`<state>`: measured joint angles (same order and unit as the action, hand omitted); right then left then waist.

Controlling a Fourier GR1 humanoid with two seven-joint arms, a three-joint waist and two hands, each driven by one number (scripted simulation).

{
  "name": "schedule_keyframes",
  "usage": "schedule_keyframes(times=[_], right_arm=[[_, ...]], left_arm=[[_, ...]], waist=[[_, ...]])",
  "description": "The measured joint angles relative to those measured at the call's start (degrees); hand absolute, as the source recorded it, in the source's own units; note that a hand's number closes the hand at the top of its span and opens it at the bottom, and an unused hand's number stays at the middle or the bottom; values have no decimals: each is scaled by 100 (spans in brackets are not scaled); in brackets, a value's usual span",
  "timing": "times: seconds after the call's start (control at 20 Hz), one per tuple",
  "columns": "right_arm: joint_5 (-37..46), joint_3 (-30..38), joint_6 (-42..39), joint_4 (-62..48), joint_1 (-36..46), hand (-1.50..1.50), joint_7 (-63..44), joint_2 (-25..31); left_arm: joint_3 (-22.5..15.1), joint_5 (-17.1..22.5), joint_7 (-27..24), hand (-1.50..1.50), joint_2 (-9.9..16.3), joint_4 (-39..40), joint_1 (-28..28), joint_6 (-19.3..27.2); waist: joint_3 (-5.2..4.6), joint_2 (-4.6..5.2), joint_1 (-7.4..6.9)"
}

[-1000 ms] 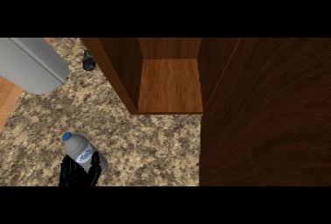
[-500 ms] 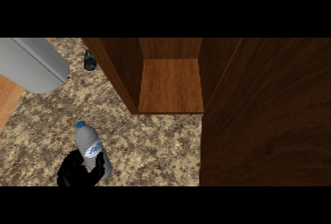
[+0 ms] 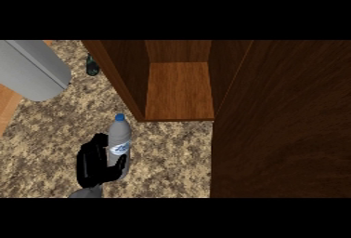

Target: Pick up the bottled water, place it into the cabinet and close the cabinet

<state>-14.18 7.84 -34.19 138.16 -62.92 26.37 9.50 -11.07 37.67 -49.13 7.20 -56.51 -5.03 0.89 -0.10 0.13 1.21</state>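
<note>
My matt black hand is curled round the opaque, dull grey plastic bottled water with its blue cap. The worktop is speckled, rough-looking stone. The cabinet is smooth brown wood with visible grain.

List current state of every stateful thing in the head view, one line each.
bottled water: capped, held off-vertical, cap pointing toward the cabinet, not yet inside.
cabinet: open, shelf bare.
cabinet door: swung open, filling the view's right side.
robot hand: one shows at the lower left, fingers curled round the bottle; which arm it belongs to is unclear.
</note>
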Motion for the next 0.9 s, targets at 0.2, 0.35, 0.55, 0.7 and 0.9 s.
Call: schedule_keyframes(times=[0.2, 0.35, 0.55, 0.7, 0.9], right_arm=[[-1, -28, 25, -1, 0, -150, -4, -80], [-16, 27, 42, 1, 53, -150, -47, -73], [-27, 24, 80, 0, 173, -150, -132, -91], [-26, -10, 60, -12, 204, -150, -118, -142], [-54, 45, 68, -11, 275, -150, -185, -100]], left_arm=[[-201, -142, 397, 150, 83, -411, -196, 17], [-404, -266, 753, 150, 88, -835, -259, 150], [-700, -440, 1212, 150, -21, -1590, -281, 513], [-1035, -680, 1498, 150, -201, -2198, -222, 928], [-1420, -978, 2212, 150, -393, -2813, -499, 1521]], waist=[[5, -16, -39], [8, -20, -73], [10, -27, -106], [11, -35, -107], [11, -31, -102]])
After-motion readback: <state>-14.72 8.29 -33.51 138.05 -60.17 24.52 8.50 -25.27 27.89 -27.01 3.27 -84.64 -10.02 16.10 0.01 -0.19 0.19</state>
